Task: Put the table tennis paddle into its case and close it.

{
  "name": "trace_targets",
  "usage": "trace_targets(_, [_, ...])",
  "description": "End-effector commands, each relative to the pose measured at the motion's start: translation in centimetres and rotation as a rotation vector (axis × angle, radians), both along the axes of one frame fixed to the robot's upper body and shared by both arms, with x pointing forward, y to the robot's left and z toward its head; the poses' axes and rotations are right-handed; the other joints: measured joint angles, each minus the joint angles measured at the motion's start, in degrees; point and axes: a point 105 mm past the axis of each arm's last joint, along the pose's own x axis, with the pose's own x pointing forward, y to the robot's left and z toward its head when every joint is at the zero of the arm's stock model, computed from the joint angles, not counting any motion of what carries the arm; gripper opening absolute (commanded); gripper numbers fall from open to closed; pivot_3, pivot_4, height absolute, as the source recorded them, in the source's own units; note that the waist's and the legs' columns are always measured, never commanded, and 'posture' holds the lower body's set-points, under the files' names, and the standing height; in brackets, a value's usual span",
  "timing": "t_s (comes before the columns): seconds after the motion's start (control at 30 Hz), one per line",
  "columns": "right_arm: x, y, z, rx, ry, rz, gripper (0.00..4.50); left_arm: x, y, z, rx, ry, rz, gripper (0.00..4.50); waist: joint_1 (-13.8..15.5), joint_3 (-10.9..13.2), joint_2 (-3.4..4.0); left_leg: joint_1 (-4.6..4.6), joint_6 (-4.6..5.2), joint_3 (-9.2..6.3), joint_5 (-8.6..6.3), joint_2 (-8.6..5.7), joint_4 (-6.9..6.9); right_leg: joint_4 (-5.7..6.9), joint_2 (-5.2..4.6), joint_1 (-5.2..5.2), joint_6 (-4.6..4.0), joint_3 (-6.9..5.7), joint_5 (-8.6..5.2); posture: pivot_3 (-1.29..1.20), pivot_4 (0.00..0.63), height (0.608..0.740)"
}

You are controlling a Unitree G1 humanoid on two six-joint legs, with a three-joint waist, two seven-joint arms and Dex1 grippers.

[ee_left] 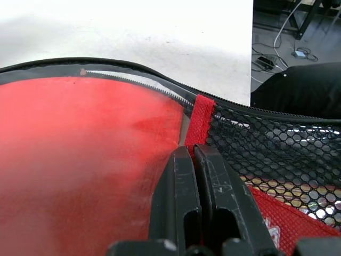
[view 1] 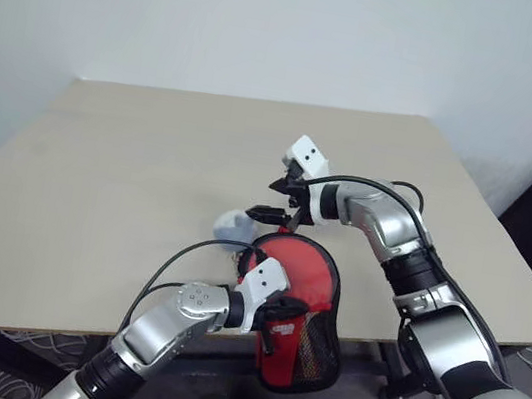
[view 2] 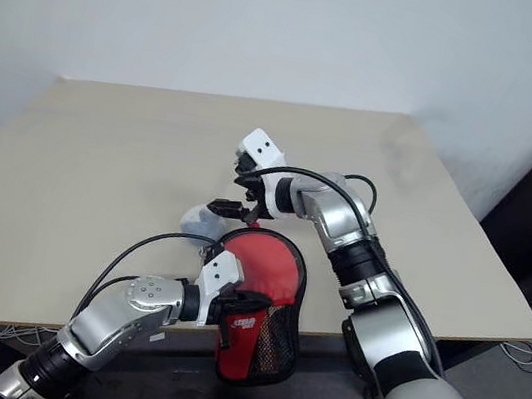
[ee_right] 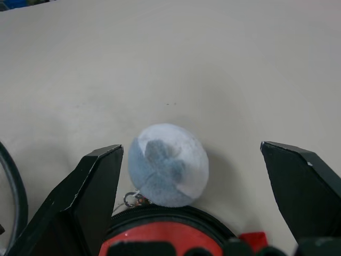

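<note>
Left gripper (view 1: 273, 314) clamped on case (view 1: 314, 313) at near table (view 1: 96, 183) edge, paddle (view 1: 300, 271) inside, long axis toward robot; right gripper (view 1: 281, 202) spread wide just beyond case's round far rim, nearer the zipper there.

Bright even light, soft shadows; table (ee_left: 133, 32) overexposed in left wrist view (case (ee_left: 80, 160) close-up hazy).

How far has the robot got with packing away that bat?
The round paddle already sits inside the red fabric case. The left hand is shut on the case's red tab, holding it at the table's edge, while the open right hand hovers above its rim. Zipping looks left.
</note>
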Motion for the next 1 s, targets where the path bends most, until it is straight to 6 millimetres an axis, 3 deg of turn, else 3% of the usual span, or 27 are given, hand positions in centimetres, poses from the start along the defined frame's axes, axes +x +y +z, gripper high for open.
trace_targets(0.03, [0.3,1.4,1.4,0.018,-0.048,0.035,4.50,-0.4,0.4,-1.3,0.053,0.028,-0.005,0.05,0.0,0.0,0.01,0.01,0.00,0.00,0.00,0.01,0.00,0.02,0.00,0.00,0.01,0.00,0.00,0.00,0.000,0.740])
trace_targets(0.43, [0.4,4.7,-1.0,0.007,0.001,0.051,4.50,-0.9,0.8,-1.6,0.068,0.038,-0.005,0.05,-0.4,0.0,0.03,0.04,-0.02,-0.04,-0.01,0.03,-0.04,0.14,0.01,-0.05,0.01,-0.04,0.00,0.00,0.000,0.740])
trace_targets(0.87, [0.9,5.5,-3.0,-0.022,0.030,-0.004,4.50,-1.1,1.1,-1.7,0.075,0.043,0.011,0.05,-1.4,0.0,0.05,0.06,-0.02,-0.10,-0.01,0.02,-0.09,0.17,0.02,-0.05,0.00,-0.05,0.00,0.00,0.000,0.740])
trace_targets(1.0, [0.9,5.5,-3.3,-0.039,0.032,-0.005,3.22,-1.0,1.2,-1.6,0.076,0.043,0.015,0.00,-1.5,0.0,0.05,0.07,-0.02,-0.10,-0.01,0.02,-0.09,0.21,0.02,-0.06,0.00,-0.04,0.00,0.00,0.000,0.740])
